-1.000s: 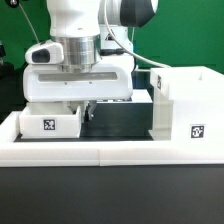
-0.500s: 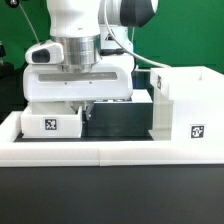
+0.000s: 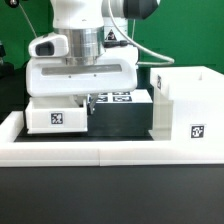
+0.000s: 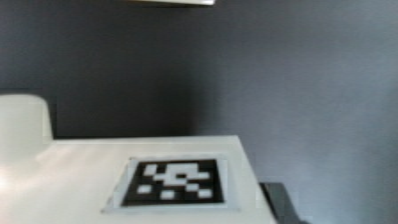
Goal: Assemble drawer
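A small white open-top tray (image 3: 57,115) with a square marker on its front hangs at the exterior view's left, a little above the black table. My gripper (image 3: 88,103) reaches down at the tray's right wall and is shut on it. The large hollow white box casing (image 3: 185,100) stands at the exterior view's right, with a marker on its front. In the wrist view the tray's marked white face (image 4: 178,182) fills the lower part, and one dark finger (image 4: 278,203) lies along its edge. A second tray is not visible.
A low white border rail (image 3: 100,152) runs along the front of the table. The marker board (image 3: 120,97) lies behind the gripper, between the tray and the casing. Black table (image 3: 120,120) shows between the two.
The gripper has risen and shifted a little toward the exterior view's right, and the small tray has moved up with it. The marker board now shows behind the fingers.
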`<control>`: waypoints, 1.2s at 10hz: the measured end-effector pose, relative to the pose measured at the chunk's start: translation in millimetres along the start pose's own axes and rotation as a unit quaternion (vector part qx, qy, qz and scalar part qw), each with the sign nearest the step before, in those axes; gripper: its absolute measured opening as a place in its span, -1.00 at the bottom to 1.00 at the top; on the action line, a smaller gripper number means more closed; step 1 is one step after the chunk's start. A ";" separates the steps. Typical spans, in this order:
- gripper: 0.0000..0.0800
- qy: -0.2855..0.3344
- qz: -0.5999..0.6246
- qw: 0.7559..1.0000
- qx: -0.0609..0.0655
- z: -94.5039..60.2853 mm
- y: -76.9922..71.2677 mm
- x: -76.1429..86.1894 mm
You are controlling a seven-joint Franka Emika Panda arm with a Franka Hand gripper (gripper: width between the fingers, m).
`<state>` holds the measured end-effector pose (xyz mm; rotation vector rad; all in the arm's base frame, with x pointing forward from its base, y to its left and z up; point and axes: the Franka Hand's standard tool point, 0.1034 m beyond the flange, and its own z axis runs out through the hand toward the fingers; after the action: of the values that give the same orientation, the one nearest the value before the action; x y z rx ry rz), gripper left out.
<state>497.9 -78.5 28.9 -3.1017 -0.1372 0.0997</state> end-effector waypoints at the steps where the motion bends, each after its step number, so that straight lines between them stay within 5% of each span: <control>1: -0.90 0.001 -0.020 1.000 0.003 -5.1 0.7 2.1; 5: -0.89 0.001 -0.093 0.996 -0.002 -1.3 2.3 1.6; 10: -0.89 -0.015 -0.371 0.928 -0.027 -5.2 -0.9 14.6; 12: -0.89 -0.017 -0.423 0.905 -0.027 -4.7 1.2 13.3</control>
<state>511.5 -78.7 32.7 -2.7773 -1.4558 0.1174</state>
